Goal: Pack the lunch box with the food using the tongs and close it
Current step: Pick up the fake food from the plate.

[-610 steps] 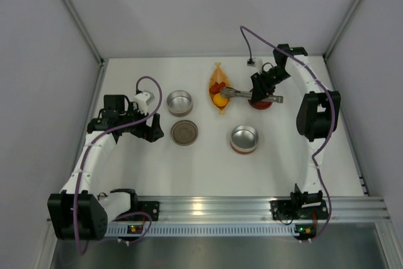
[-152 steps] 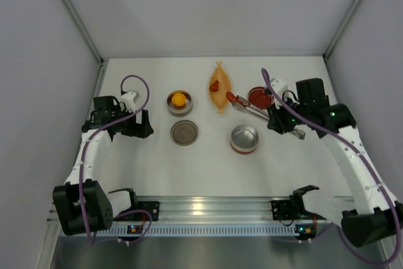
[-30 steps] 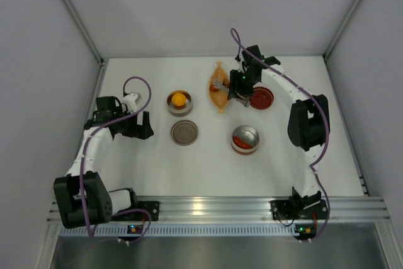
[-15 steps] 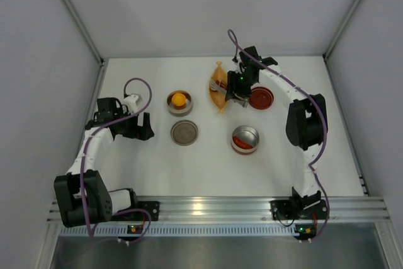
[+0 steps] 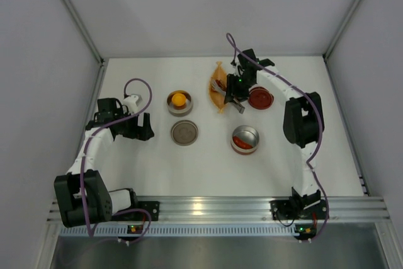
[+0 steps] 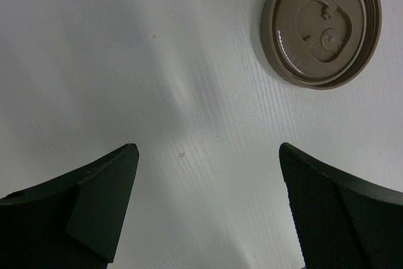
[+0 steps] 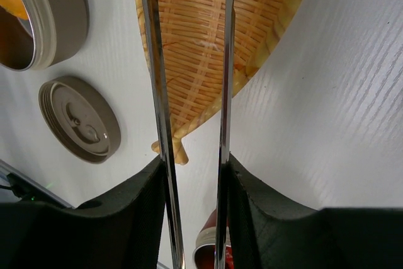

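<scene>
My right gripper (image 5: 234, 91) (image 7: 194, 168) is shut on the slim silver tongs (image 7: 158, 86), whose two arms reach out over the orange woven dish (image 5: 218, 92) (image 7: 195, 29). The tongs' tips lie beyond the top edge of the right wrist view, and no food shows in the part of the dish seen there. One steel lunch box tin (image 5: 179, 101) holds an orange-yellow piece of food (image 5: 180, 98). Another tin (image 5: 245, 138) holds red food (image 5: 242, 140). My left gripper (image 5: 146, 128) (image 6: 208, 149) hovers open over bare table, left of the brown lid (image 5: 184, 133) (image 6: 321, 26).
A red lid (image 5: 260, 98) lies just right of the dish, beside my right gripper. The brown lid (image 7: 79, 127) and the rim of the tin (image 7: 44, 17) with the yellow piece also show in the right wrist view. Grey walls enclose the white table (image 5: 157, 168) on three sides.
My right gripper has crept a little to the left over the dish with the tongs. The left arm has moved a little sideways and down.
</scene>
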